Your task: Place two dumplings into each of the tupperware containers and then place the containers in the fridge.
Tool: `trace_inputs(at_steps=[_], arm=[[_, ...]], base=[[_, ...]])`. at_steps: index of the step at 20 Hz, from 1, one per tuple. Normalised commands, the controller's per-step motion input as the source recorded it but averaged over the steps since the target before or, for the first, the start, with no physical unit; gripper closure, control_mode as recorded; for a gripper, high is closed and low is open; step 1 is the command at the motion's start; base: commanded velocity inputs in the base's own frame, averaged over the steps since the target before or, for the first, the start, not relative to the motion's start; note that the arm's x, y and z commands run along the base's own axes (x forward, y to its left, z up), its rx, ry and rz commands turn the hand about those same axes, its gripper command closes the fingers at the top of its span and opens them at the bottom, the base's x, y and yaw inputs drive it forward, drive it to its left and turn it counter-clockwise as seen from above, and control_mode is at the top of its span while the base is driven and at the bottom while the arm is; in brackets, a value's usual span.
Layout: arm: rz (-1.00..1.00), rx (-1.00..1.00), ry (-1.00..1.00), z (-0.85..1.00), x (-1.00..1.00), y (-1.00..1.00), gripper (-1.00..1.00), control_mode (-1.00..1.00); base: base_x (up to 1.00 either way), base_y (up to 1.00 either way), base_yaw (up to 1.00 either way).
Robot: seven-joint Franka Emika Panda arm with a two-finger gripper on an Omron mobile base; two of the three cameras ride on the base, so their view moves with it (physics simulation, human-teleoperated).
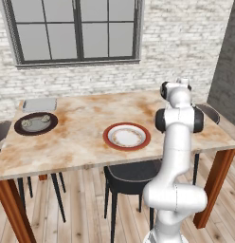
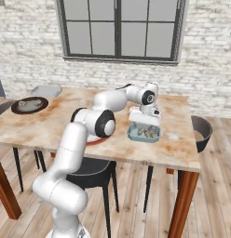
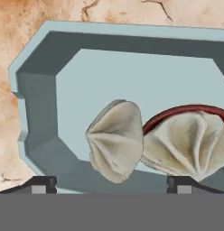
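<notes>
With the gripper (image 3: pixel 112 182) spread above the container (image 3: pixel 39 113) holding 2 dumplings (image 3: pixel 116 140), lift straight up to avoid nudging either one.

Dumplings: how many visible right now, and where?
4. Two lie side by side in the tupperware container under the gripper: one, another. Two more sit on the dark plate at the table's far-left end: and. Others may be hidden.
</notes>
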Motion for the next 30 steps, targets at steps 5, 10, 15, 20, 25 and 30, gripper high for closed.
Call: trace_inputs(at_steps=[5, 10, 15, 20, 25, 30], arm=[[0.00, 0.00, -0.13, 0.02, -0.34, 0.41, -1.00, -1.00], [0.00, 0.00, -0.16, 0.08, 0.00, 0.34, -1.00, -1.00], [0.00, 0.00, -0.19, -0.09, 0.00, 0.45, -1.00, -1.00], [-0.03, -0.10, -0.06, -0.07, 0.00, 0.21, -1.00, -1.00], [-0.03, -0.14, 0.00, -0.10, 0.05, 0.04, -1.00, -1.00], [0.00, -0.06, 0.01, -0.13, 0.13, 0.19, -1.00, -1.00]], base=[[0.00, 0.00, 0.00], [0.00, 0.00, 0.00], [0.00, 0.00, 0.00], [0.00, 0.00, 0.00], [0.00, 0.00, 0.00], [0.00, 0.00, 0.00]])
